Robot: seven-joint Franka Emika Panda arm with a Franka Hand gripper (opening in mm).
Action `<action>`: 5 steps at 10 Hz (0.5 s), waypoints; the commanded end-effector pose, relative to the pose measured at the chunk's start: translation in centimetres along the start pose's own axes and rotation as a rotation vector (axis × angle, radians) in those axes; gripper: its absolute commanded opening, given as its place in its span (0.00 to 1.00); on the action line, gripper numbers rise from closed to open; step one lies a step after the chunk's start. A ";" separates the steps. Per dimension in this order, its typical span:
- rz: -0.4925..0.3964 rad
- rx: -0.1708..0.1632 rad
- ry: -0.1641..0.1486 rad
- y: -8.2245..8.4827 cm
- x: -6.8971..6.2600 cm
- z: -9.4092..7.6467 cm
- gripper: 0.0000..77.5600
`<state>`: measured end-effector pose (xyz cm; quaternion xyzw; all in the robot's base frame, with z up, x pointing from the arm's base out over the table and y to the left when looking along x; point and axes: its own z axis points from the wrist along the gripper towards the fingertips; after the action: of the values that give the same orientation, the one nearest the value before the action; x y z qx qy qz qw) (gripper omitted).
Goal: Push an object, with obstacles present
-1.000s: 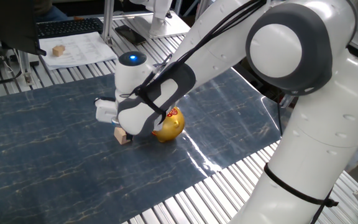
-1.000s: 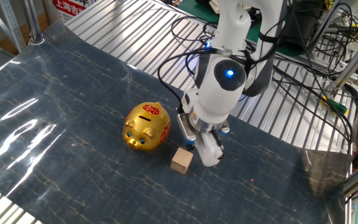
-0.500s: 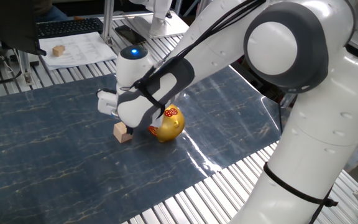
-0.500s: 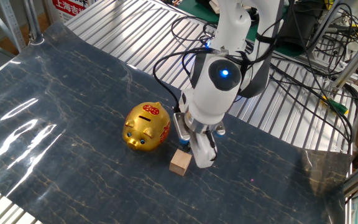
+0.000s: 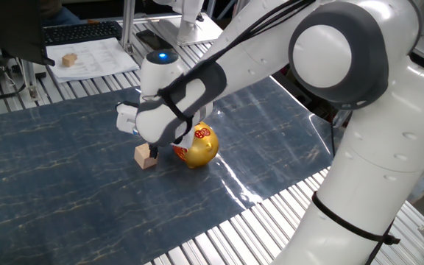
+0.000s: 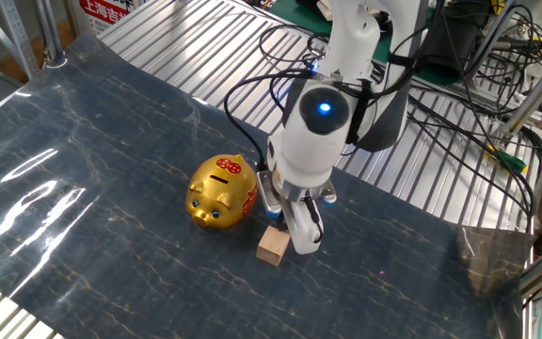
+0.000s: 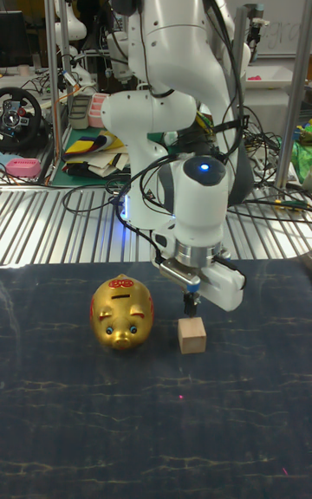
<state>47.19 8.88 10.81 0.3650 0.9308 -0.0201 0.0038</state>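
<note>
Two task items lie on the dark blue marbled mat [image 5: 65, 177] in one fixed view: the small wooden cube [image 5: 146, 156] and the golden pig money box [image 5: 199, 147]. The cube sits just beside the pig, on the pig's left in this picture. The gripper [image 5: 153, 149] is low, at the cube's right edge, between cube and pig; the arm's wrist covers most of it. Whether the fingers are together or apart cannot be told here. A second wooden cube [image 5: 68, 59] rests on white papers [image 5: 94, 57] at the rear, well apart from the mat.

The other fixed view shows the pig [image 6: 222, 191] standing upright, snout toward the lower left, red markings on its flank and top. The cube [image 6: 273, 247] lies beside the pig's flank, a narrow strip of mat between them. The gripper [image 6: 299, 240] is at the cube's right side, its tip at or very near the cube's upper right corner. The fingers read as one closed-looking mass, but the gap is not resolvable.

In the tall fixed view, the pig [image 7: 121, 312] faces the camera; the cube [image 7: 192, 333] stands to its right. The gripper [image 7: 190, 304] hangs directly above the cube's top face, dark tip just over it. Finger state cannot be told.
</note>
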 end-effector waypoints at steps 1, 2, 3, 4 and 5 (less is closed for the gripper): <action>-0.055 -0.030 0.051 -0.2 0.5 0.3 0.00; -0.090 -0.029 0.054 -0.2 0.5 0.3 0.00; -0.102 -0.035 0.059 -0.2 0.5 0.4 0.00; -0.108 -0.041 0.065 -0.2 0.6 0.4 0.00; -0.128 -0.055 0.075 -0.2 1.0 0.3 0.00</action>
<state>46.47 9.15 10.38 0.3124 0.9496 0.0118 -0.0215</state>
